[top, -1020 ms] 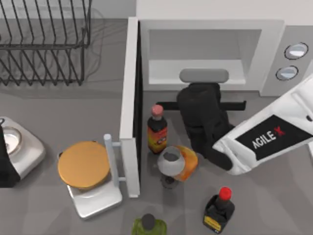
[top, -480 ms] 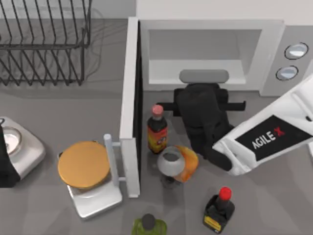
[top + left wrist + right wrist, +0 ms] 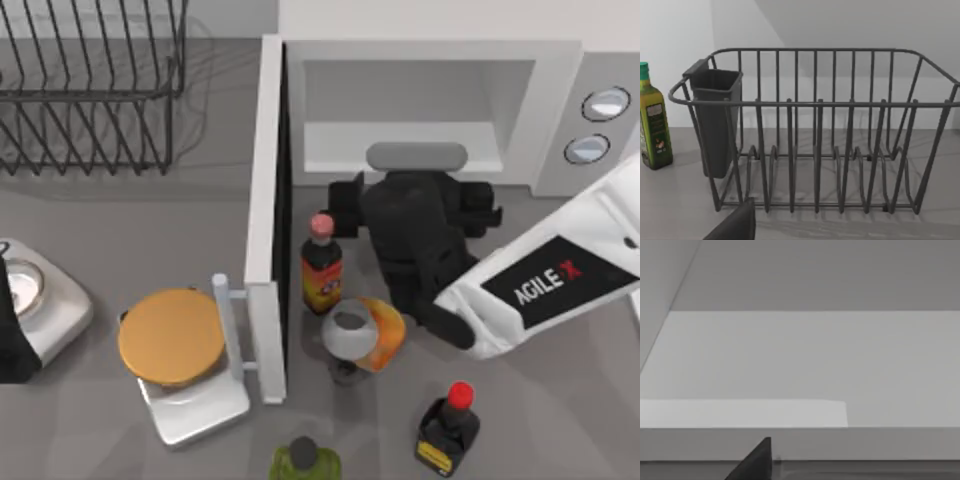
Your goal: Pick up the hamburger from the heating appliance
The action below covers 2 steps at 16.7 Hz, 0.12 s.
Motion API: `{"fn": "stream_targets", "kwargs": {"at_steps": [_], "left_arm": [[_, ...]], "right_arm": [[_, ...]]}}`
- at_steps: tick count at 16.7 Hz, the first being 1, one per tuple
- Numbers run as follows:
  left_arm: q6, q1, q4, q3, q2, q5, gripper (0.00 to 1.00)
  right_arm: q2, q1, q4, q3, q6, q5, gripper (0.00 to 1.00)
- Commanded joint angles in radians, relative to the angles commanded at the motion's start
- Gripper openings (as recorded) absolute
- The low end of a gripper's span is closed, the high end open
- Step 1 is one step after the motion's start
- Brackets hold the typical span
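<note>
1. The hamburger (image 3: 380,335) lies on the table outside the heating appliance (image 3: 560,110), near of its open cavity and partly hidden behind a wine glass (image 3: 348,332).
2. The right gripper (image 3: 415,195) hangs at the cavity's mouth, fingers spread apart and holding nothing.
3. The hamburger sits near of that gripper, just left of the right arm's wrist.
4. The left arm is parked at the table's left edge.

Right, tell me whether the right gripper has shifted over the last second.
No. In the top view the right gripper has stayed in place at the microwave opening, its black crossbar no closer to the front sill, its fingers spread open.
</note>
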Motion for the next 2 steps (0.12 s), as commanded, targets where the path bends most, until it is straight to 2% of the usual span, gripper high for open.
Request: {"fn": "stream_targets", "kwargs": {"at_steps": [2], "left_arm": [[0.000,0.000,0.000,0.000,0.000,0.000,1.00]], "right_arm": [[0.000,0.000,0.000,0.000,0.000,0.000,1.00]]}}
